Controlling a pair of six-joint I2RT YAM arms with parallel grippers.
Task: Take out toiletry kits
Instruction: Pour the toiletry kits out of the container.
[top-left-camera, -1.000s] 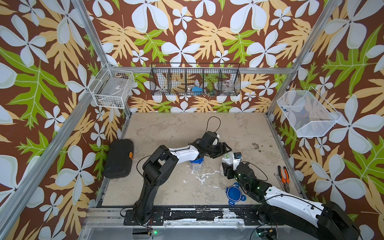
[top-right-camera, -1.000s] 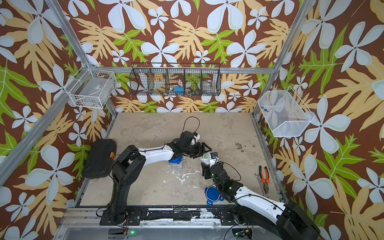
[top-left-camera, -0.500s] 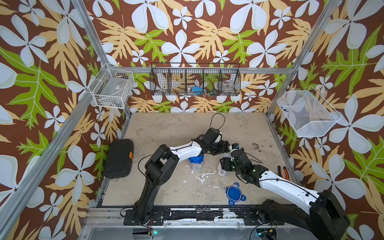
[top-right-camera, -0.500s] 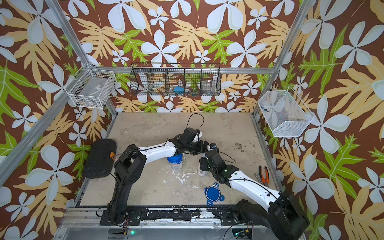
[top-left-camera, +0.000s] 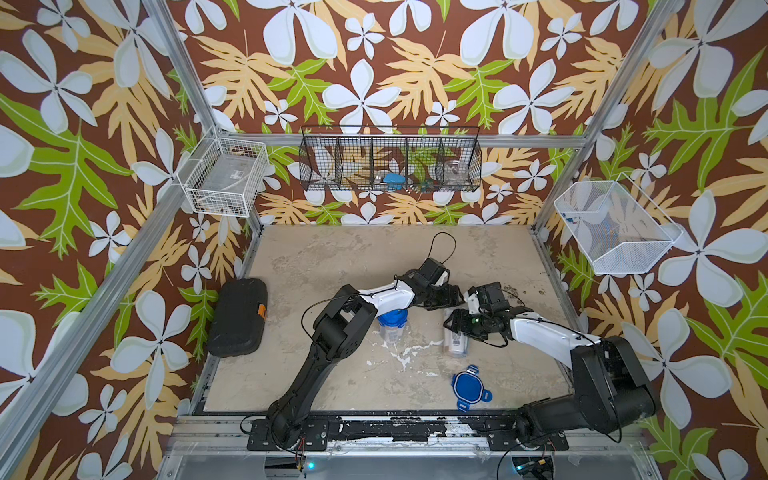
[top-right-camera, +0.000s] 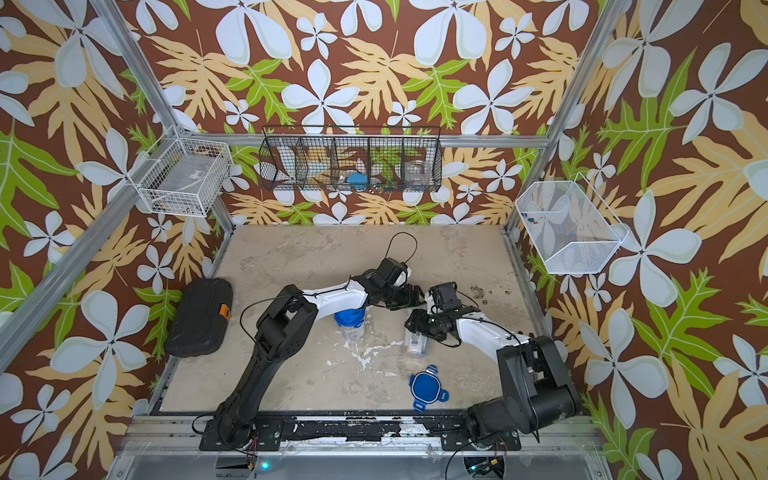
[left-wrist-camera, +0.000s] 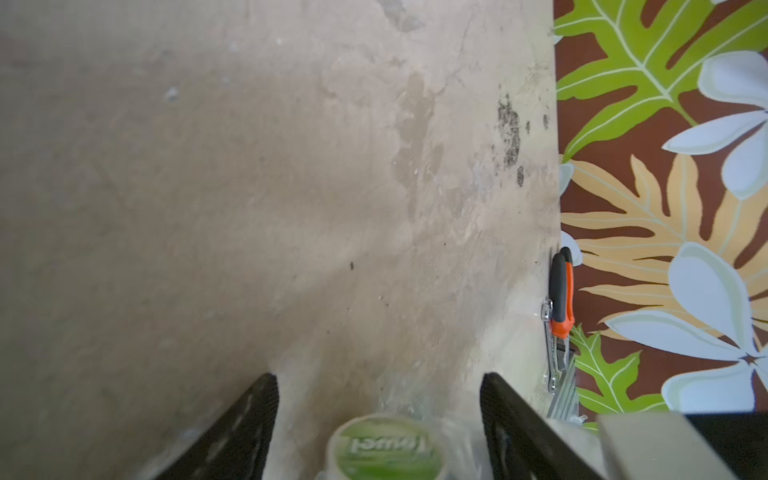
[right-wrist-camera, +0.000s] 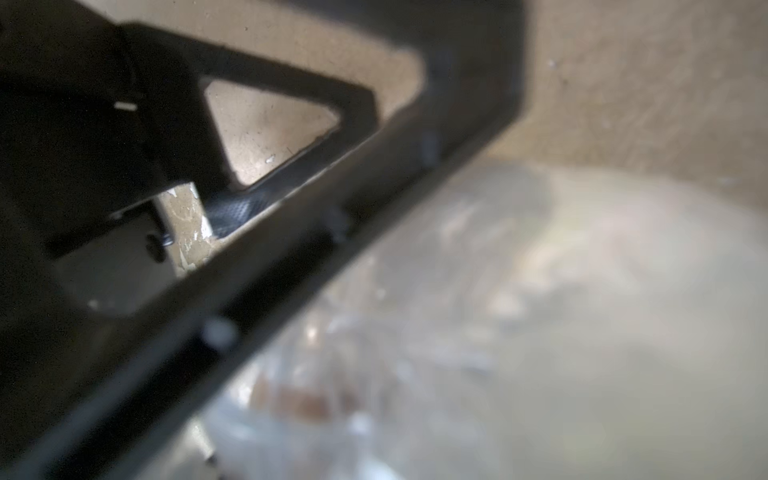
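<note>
A clear open jar (top-left-camera: 456, 345) (top-right-camera: 417, 345) leans tipped at mid-table, mouth toward the back. My right gripper (top-left-camera: 457, 326) (top-right-camera: 420, 324) is shut on its upper part. My left gripper (top-left-camera: 451, 297) (top-right-camera: 411, 297) sits at the jar's mouth. In the left wrist view it (left-wrist-camera: 378, 376) stands open, and a toiletry kit's round green-labelled tin (left-wrist-camera: 386, 446) in a thin clear bag lies between the fingers, touching neither. The right wrist view shows blurred clear plastic (right-wrist-camera: 415, 374), a dark finger and some table top. A second jar with a blue lid (top-left-camera: 392, 322) stands under my left arm.
A loose blue lid (top-left-camera: 469, 384) lies near the front edge. A black case (top-left-camera: 237, 318) sits at the table's left edge. Orange-handled pliers (left-wrist-camera: 561, 291) lie along the right edge. A black wire basket (top-left-camera: 390, 160) and two white baskets (top-left-camera: 222, 178) (top-left-camera: 615, 226) hang on the walls.
My right arm has lowered the jar and tipped it over, mouth to the left gripper. The left gripper has shifted slightly right to meet it.
</note>
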